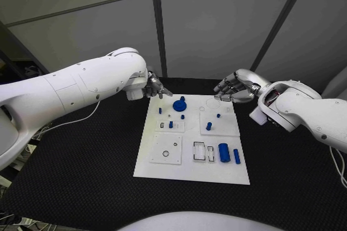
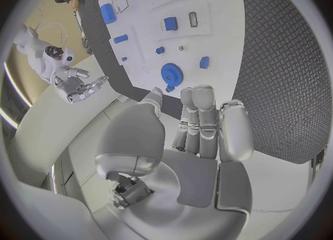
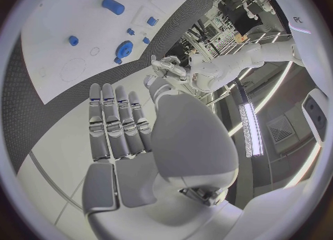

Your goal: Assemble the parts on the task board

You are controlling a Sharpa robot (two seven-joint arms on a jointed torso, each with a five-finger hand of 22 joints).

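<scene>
The near edge of the task board point(image 1: 191, 176) lies closest to the camera, flat on the black worktop point(image 1: 87, 161). Just behind that edge, at the board's right, a large blue cylinder point(image 1: 224, 153) and a slimmer blue pin point(image 1: 236, 156) lie loose on their sides beside two empty rectangular recesses point(image 1: 204, 152). To their left, a square plate with a round hole point(image 1: 166, 150) stands unfilled.

In the middle band, a small blue peg point(image 1: 170, 124) stands in the left block and another blue peg point(image 1: 208, 126) in the right block. At the far end a blue gear point(image 1: 179, 105) sits on the board, with a small blue piece point(image 1: 160, 110) near it to the left.

The left hand point(image 1: 153, 86) hovers over the board's far left corner; its fingers are bent, holding nothing. The right hand point(image 1: 232, 88) hovers past the far right corner, fingers extended and empty.

Assessment: assembly is partial. Some pegs and the gear appear seated, though full seating cannot be confirmed. The cylinder, the pin and the open recesses remain outstanding. Neither hand has contacted a part.
</scene>
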